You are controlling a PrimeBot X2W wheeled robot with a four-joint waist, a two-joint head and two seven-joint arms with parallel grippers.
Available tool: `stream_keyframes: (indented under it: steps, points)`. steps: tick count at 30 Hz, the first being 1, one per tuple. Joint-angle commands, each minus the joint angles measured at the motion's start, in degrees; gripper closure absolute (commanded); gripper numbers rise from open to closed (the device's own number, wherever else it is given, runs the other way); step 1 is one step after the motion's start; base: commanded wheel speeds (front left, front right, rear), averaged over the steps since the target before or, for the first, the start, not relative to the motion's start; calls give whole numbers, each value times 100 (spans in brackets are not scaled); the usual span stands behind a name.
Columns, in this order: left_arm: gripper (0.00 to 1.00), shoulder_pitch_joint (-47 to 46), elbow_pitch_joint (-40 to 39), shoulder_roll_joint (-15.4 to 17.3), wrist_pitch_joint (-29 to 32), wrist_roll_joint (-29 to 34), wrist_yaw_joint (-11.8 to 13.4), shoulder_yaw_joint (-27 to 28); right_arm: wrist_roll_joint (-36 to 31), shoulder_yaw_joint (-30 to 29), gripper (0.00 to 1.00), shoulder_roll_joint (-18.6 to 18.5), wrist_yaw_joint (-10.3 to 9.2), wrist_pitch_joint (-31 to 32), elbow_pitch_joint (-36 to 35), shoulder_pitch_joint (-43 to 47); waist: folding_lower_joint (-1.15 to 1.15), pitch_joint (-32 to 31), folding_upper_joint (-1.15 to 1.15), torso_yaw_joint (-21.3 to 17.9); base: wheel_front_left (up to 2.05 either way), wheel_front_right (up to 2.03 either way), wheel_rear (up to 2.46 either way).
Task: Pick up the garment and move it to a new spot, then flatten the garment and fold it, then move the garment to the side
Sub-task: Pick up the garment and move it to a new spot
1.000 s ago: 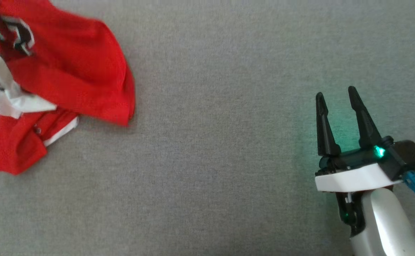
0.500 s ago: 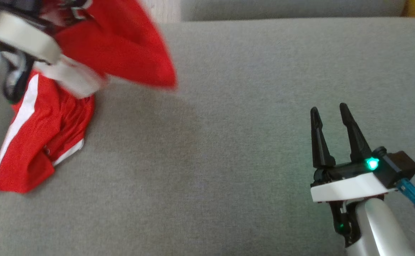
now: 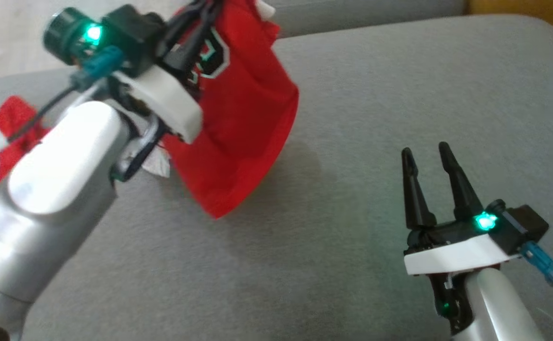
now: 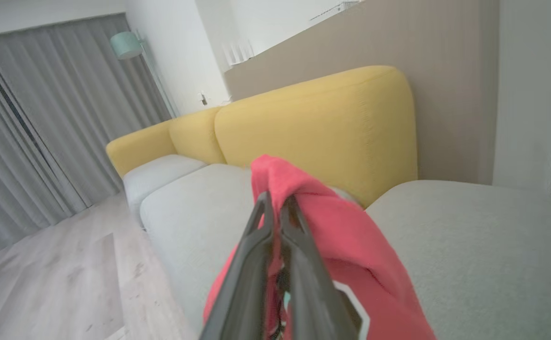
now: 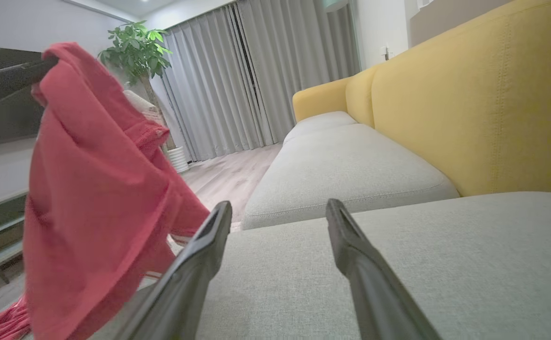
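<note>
Left gripper (image 4: 275, 200) pinches a red jersey (image 3: 243, 123) above the sofa cushion (image 3: 376, 85); right gripper (image 3: 425, 151) fingers (image 3: 456, 184) spread, empty. The narrow pinch could slip mid-carry.

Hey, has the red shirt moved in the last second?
Yes. Up off the grey cushion: the shirt lay crumpled on it, and now mostly hangs above it from the shut left pincer.

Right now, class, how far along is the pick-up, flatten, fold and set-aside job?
Done: left hand shut on the red garment, raised over the grey cushion. In hand: the move to a new spot. Left: flattening, folding, moving aside; right hand is open, empty.
</note>
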Motion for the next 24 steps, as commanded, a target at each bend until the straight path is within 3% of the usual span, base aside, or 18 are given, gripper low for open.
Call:
stream_keyframes:
  steps: [1,10,11,12,17,24]
  points:
    - [100,-293,-225,120,70,-34,102,210,41,180,0,-25,-4,-61,-219,-227,0,133,0,-313,0,0,0]
    - [100,-423,-180,-379,266,-40,307,44,308,333,0,-25,-4,-61,-400,-461,0,603,0,-1259,0,0,0]
    - [75,-440,-95,-455,219,-37,316,34,337,339,0,-25,-4,-61,-412,-473,0,641,0,-1332,0,0,0]
    - [0,-453,15,-522,193,-40,286,1,364,336,0,-25,-4,-61,-423,-478,0,668,0,-1384,0,0,0]
    - [0,-525,590,-635,-277,54,309,59,398,309,0,-25,-4,-61,-469,-449,0,693,0,-1442,0,0,0]
    - [0,-189,1038,-370,-973,-16,379,299,245,131,0,-25,-4,-61,-457,-366,0,528,0,-993,0,0,0]
